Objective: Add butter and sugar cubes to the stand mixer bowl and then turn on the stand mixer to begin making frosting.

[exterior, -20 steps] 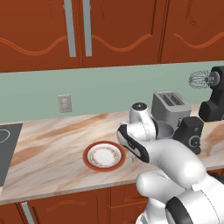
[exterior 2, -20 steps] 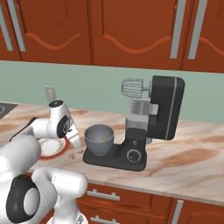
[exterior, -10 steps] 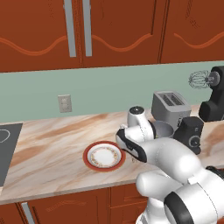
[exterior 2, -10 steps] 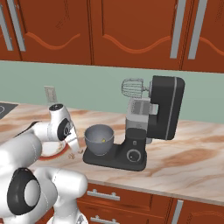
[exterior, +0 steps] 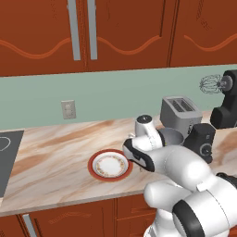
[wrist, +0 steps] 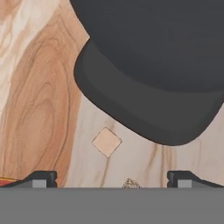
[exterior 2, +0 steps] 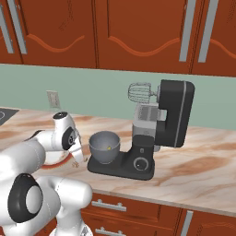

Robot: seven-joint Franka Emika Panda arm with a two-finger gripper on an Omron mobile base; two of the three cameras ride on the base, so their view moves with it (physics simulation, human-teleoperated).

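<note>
My gripper (wrist: 111, 179) is open and points down at the marble counter, its fingertips (wrist: 41, 177) spread wide. One tan sugar cube (wrist: 106, 141) lies flat on the counter just beyond the fingers, and a second cube (wrist: 129, 182) peeks up between them. The stand mixer's dark base (wrist: 153, 65) lies right behind the cubes. In the right base view the gripper (exterior 2: 78, 154) hangs low between the plate and the grey mixer bowl (exterior 2: 104, 146). A pale-yellow bit of butter (exterior 2: 109, 148) shows inside that bowl. The stand mixer (exterior 2: 163, 122) holds its whisk raised above the bowl.
A red-rimmed white plate (exterior: 109, 164) lies left of the gripper. The grey toaster (exterior: 179, 109) stands by the back wall behind the bowl. A wall outlet (exterior: 68, 109) is on the green backsplash, and a dark cooktop (exterior: 7, 157) sits at the far left.
The hand has sunk a little closer to the counter beside the mixer base. Plate, bowl and mixer stay put.
</note>
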